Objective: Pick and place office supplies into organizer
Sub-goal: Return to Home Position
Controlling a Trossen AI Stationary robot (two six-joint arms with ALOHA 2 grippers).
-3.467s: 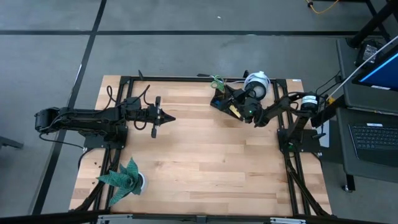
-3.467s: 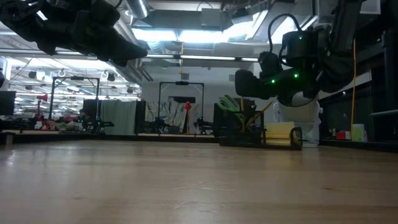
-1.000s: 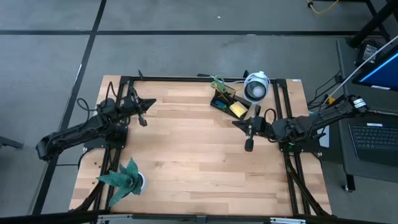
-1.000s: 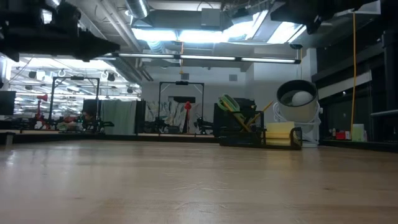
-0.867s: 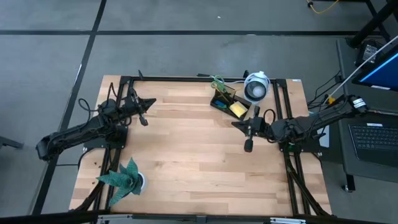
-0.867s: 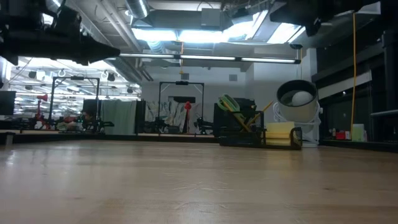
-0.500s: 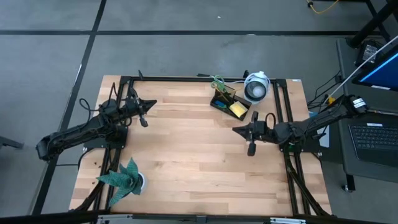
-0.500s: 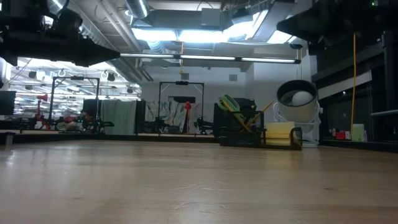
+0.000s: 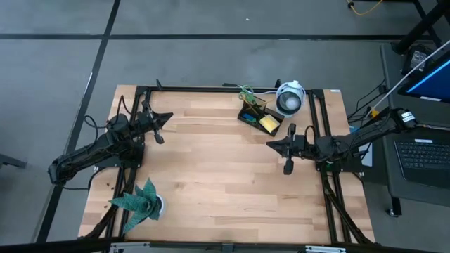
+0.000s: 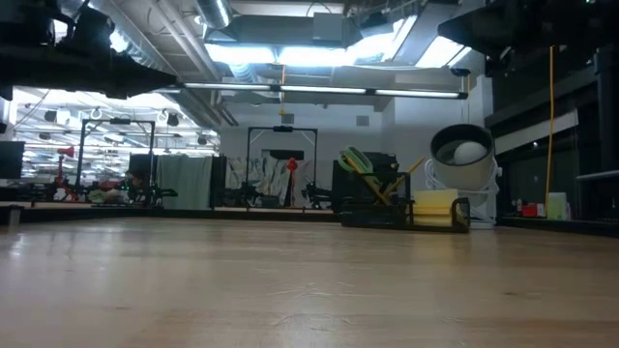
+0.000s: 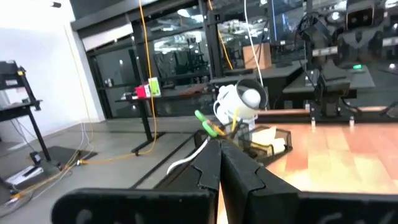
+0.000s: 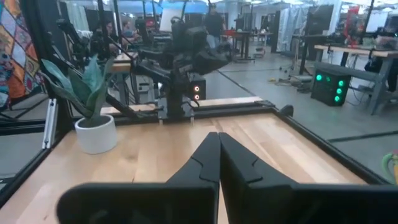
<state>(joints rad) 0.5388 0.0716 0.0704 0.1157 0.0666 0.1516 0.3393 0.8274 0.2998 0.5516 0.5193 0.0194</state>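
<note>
Right pincer (image 9: 271,146), closed and empty, hovers near the desk's (image 9: 211,183) right edge. Left pincer (image 9: 167,117), closed too, hangs by the left edge. The organizer (image 9: 252,114) sits at the far edge, holding scissors (image 9: 245,92) and sticky pad (image 9: 268,124). Packing looks done; next, both arms just fold home.

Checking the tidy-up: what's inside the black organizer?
Green-handled scissors stick up from the organizer beside a yellow sticky-note pad. Whatever lies deeper in its compartments is hidden by the walls.
</note>
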